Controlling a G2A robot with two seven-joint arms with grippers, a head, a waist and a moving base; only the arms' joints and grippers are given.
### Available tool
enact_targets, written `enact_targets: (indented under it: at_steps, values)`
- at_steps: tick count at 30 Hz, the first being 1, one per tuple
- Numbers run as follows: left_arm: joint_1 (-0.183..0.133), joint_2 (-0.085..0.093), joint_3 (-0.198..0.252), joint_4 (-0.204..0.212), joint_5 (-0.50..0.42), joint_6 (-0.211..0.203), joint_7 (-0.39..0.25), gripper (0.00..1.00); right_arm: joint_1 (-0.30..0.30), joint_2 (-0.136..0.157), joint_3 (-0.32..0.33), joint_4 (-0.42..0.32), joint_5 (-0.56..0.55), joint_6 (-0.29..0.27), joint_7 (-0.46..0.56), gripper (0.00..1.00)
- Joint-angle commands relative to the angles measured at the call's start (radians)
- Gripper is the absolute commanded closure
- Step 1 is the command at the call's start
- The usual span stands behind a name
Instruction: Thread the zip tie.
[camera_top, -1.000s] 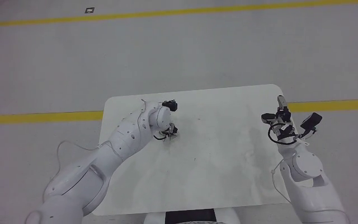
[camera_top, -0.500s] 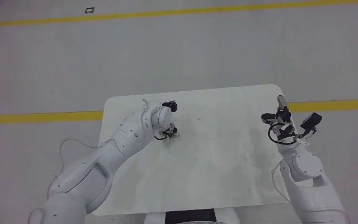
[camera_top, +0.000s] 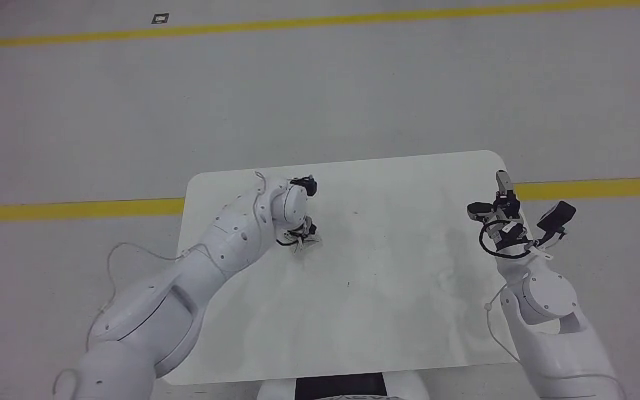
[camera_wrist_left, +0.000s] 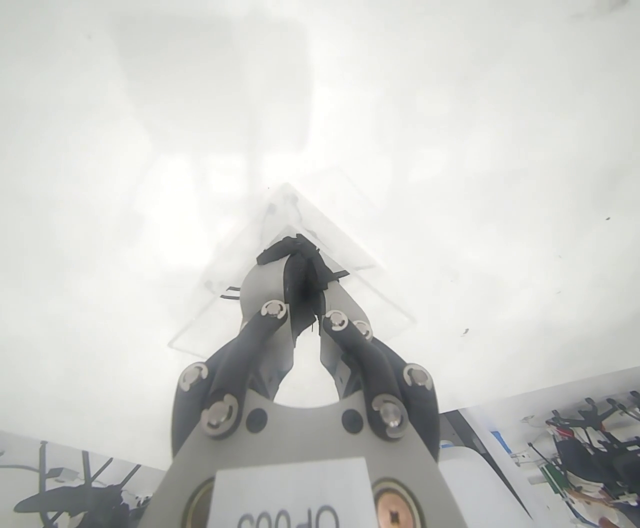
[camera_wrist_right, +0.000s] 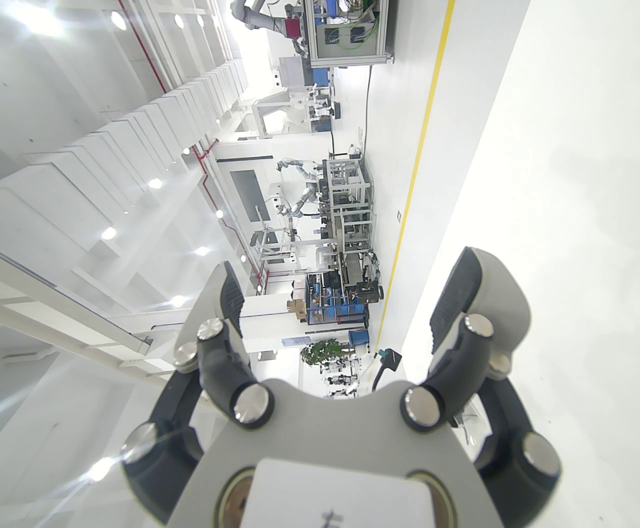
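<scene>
Pinching zip tie (camera_wrist_left: 231, 296), left gripper (camera_wrist_left: 300, 256) sits fully closed.

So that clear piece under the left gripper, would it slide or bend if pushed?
Likely slides: the clear piece is a raised, angled stand on the smooth white table. Its straight edges and sharp corners suggest stiff material rather than floppy film. It looks thin, so probably light; the left gripper, shut on the zip tie, might drag it.
</scene>
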Motion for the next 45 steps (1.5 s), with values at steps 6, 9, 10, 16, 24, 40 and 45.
enact_targets:
  at_steps: [6,9,10,16,24,40,45]
  values:
    - [0.004,0.033,-0.029,-0.098,0.034,0.022,-0.067,1.0,0.0,0.0,0.0,0.0,0.0,0.0,0.0,0.0]
    - [0.013,0.054,-0.054,-0.158,0.042,0.022,-0.098,1.0,0.0,0.0,0.0,0.0,0.0,0.0,0.0,0.0]
    - [0.015,0.061,-0.063,-0.176,0.047,0.023,-0.11,1.0,0.0,0.0,0.0,0.0,0.0,0.0,0.0,0.0]
    - [0.05,0.117,-0.133,-0.326,0.087,0.017,-0.193,1.0,0.0,0.0,0.0,0.0,0.0,0.0,0.0,0.0]
    - [0.095,0.163,-0.215,-0.432,0.056,-0.064,-0.255,1.0,0.0,0.0,0.0,0.0,0.0,0.0,0.0,0.0]
    - [0.133,0.237,-0.393,-0.339,-0.317,-0.415,-0.258,1.0,0.0,0.0,0.0,0.0,0.0,0.0,0.0,0.0]
    - [0.129,0.301,-0.316,-0.304,-0.464,-0.586,-0.258,1.0,0.0,0.0,0.0,0.0,0.0,0.0,0.0,0.0]
